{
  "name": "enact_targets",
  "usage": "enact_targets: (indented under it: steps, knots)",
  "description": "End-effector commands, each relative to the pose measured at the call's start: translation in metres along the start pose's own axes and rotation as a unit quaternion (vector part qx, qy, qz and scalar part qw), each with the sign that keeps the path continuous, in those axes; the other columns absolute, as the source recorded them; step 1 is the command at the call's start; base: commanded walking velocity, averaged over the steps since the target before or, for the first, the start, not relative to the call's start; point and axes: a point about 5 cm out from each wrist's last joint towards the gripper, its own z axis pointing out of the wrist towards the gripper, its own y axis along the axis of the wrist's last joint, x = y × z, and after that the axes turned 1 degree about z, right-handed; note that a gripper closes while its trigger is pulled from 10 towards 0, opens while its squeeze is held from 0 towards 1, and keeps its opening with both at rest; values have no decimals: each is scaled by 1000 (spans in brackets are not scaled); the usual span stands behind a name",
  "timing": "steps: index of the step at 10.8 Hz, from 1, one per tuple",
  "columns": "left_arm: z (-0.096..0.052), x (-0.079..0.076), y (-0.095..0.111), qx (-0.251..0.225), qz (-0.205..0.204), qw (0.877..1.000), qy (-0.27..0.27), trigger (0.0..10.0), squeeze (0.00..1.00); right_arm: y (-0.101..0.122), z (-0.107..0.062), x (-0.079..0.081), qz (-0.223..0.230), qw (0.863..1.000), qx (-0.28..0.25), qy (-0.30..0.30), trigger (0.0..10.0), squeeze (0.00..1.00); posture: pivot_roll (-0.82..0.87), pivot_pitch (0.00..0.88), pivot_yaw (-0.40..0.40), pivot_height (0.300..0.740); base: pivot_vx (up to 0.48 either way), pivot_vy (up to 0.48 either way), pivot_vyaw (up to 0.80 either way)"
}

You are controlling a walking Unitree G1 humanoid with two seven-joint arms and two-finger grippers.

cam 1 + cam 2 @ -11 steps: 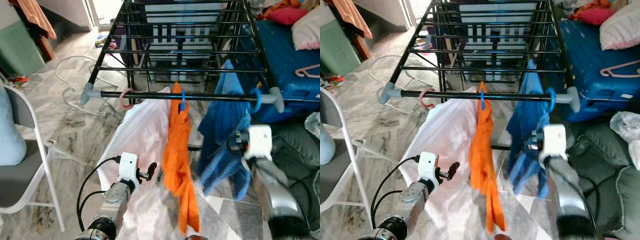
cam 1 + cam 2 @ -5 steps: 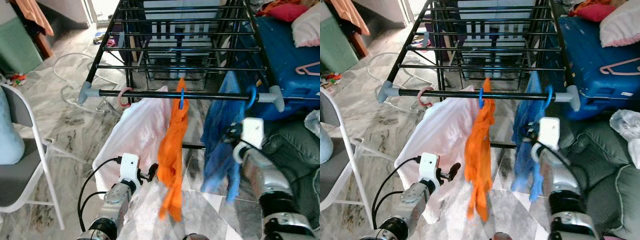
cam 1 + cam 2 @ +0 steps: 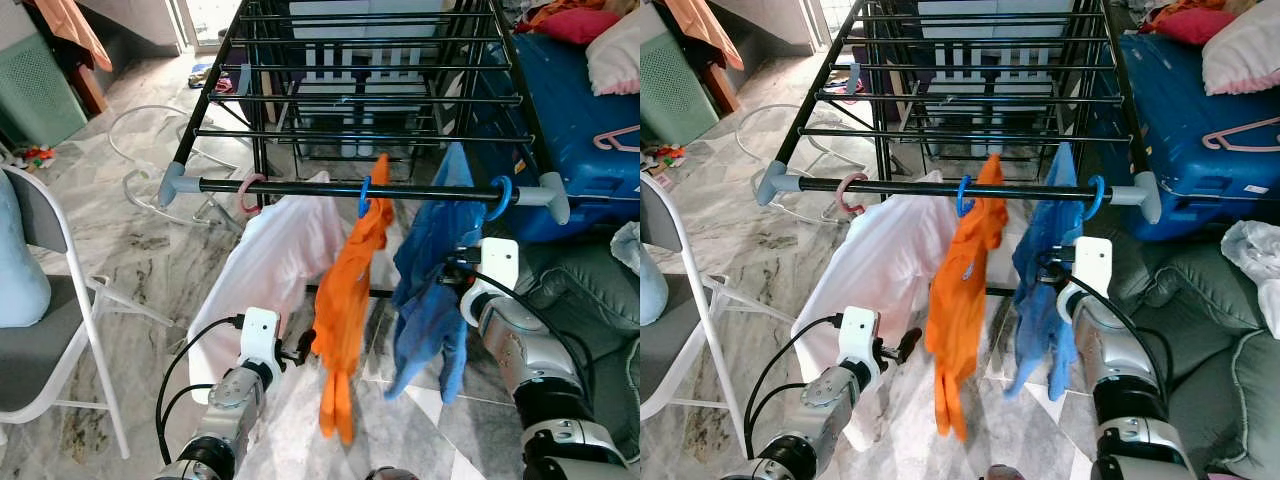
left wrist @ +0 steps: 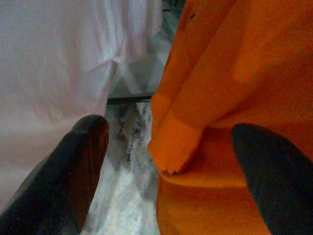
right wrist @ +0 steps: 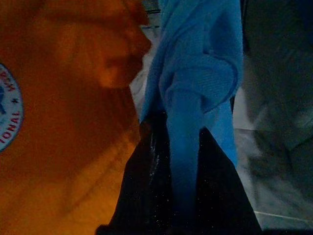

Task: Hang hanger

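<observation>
We stand before a black drying rack (image 3: 360, 100). Three garments hang from its front rail (image 3: 350, 187): a white garment (image 3: 275, 265) on a pink hook (image 3: 248, 193), an orange garment (image 3: 350, 300) on a blue hook (image 3: 364, 197), and a blue garment (image 3: 430, 290) on the blue hanger hook (image 3: 499, 196) near the rail's right end cap. That hook is already looped over the rail, so we judge the hanging itself done or nearly so.

Right pincer (image 5: 183, 196): in the wrist view its dark fingers sit against a fold of the blue cloth. We cannot tell whether they are closed on it or merely touching. The right wrist sits just beside the garment's lower half.

Left pincer (image 4: 166, 161): fingers wide apart, nothing held, the orange cloth's hem hanging between them. In the head views it sits low, between the white and orange garments.

Risks, as we judge them:
- If the right fingers are caught in the blue fabric, pulling the arm back could drag the garment and twist or unseat its hook.
- The left fingers could snag the orange hem on any move forward.

View differences: the head views give the hooks, the rail, a grey chair (image 3: 40, 330) and a blue suitcase (image 3: 580, 110). The wrist views give the cloth contact, and a round printed badge (image 5: 7, 112) on the orange garment.
</observation>
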Motion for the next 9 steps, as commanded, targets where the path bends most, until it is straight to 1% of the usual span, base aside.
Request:
enact_targets:
  steps: [1, 2, 4, 5, 6, 7, 8, 9]
  knots:
    - [-1, 2, -3, 9, 2, 1000, 3, 10000, 0, -4, 2, 10, 5, 1000, 12, 20, 10000, 600, -278, 98, 64, 740, 0, 0, 0]
    - [-1, 1, -3, 10, 1, 1000, 3, 10000, 0, -6, 1, 10, 0, 1000, 12, 20, 10000, 1000, -276, 98, 61, 740, 0, 0, 0]
    - [-1, 0, -4, 10, -1, 1000, 4, 10000, 0, -7, -3, 4, -25, 1000, 5, 4, 10000, 1000, -275, 98, 57, 740, 0, 0, 0]
    - [-1, 1, -5, 14, -4, 1000, 13, 10000, 0, -3, -9, -8, -38, 999, -23, -32, 10000, 1000, -275, 98, 54, 740, 0, 0, 0]
    - [-2, 3, -7, 22, -2, 999, 25, 10000, 0, -2, -18, -13, -46, 997, -40, -43, 10000, 1000, -279, 99, 53, 740, 0, 0, 0]
    - [-3, 4, -8, 27, 2, 999, 30, 10000, 0, -4, -29, -14, -61, 995, -61, -52, 10000, 1000, -282, 100, 54, 740, 0, 0, 0]
    - [-3, 4, -9, 29, 3, 999, 30, 10000, 0, -5, -35, -14, -71, 993, -75, -59, 10000, 1000, -286, 101, 53, 740, 0, 0, 0]
    - [-2, 4, -9, 31, 7, 999, 30, 10000, 0, -6, -43, -12, -91, 989, -92, -69, 10000, 1000, -294, 102, 56, 740, 0, 0, 0]
